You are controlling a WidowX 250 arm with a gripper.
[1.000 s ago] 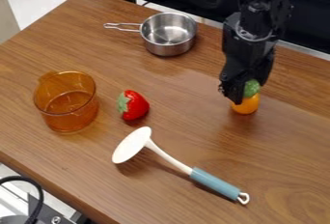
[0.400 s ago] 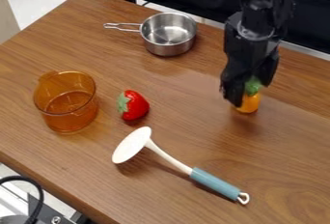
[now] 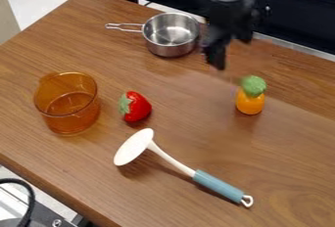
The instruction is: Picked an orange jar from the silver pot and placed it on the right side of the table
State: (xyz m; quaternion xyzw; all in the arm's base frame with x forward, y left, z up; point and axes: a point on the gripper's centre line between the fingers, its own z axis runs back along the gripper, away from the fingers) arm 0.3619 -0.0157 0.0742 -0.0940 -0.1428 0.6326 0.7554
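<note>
While the orange jar (image 3: 250,103) stands upright, tool (image 3: 229,54) hanging down, apart

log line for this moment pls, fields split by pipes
orange jar: standing, right side of table | gripper: raised, clear of jar | silver pot: empty | placement: looks done

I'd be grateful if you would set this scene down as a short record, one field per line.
jar: orange with green top, upright on the table's right side
pincer: up and left of the jar, apart from it
silver pot: far side, nothing inside, handle pointing left
amber pot: left side
strawberry: just right of the amber pot
spoon: near side, blue handle toward lower right
</note>
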